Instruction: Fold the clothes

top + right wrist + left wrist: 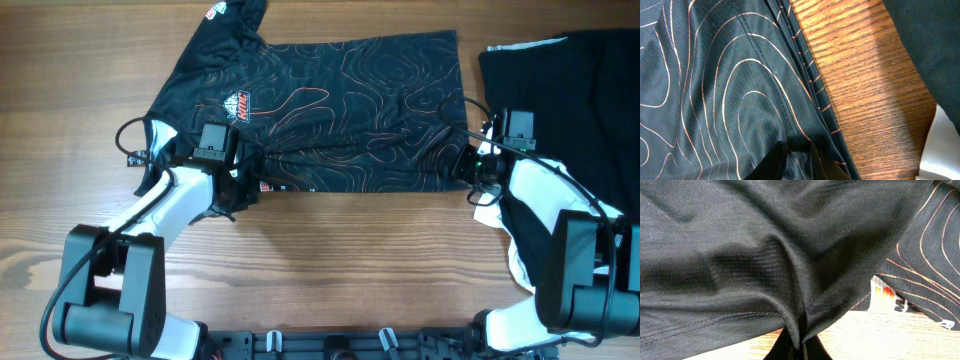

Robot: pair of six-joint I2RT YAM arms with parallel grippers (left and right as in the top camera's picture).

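Observation:
The black jersey point(330, 100) with thin orange contour lines lies spread across the far middle of the table, its near part folded over. My left gripper point(240, 172) is shut on its near left corner; in the left wrist view the dark cloth point(765, 255) is bunched between the fingers point(800, 347), with a strip of coloured logos point(885, 297) below the fold. My right gripper point(470, 165) is part open at the near right hem; in the right wrist view the fingers point(800, 152) are at the hemmed edge point(740, 75).
A second black garment point(565, 95) lies at the far right, over white cloth point(520, 255) near the right arm. It shows in the right wrist view point(925, 35) across a strip of bare wood point(860, 75).

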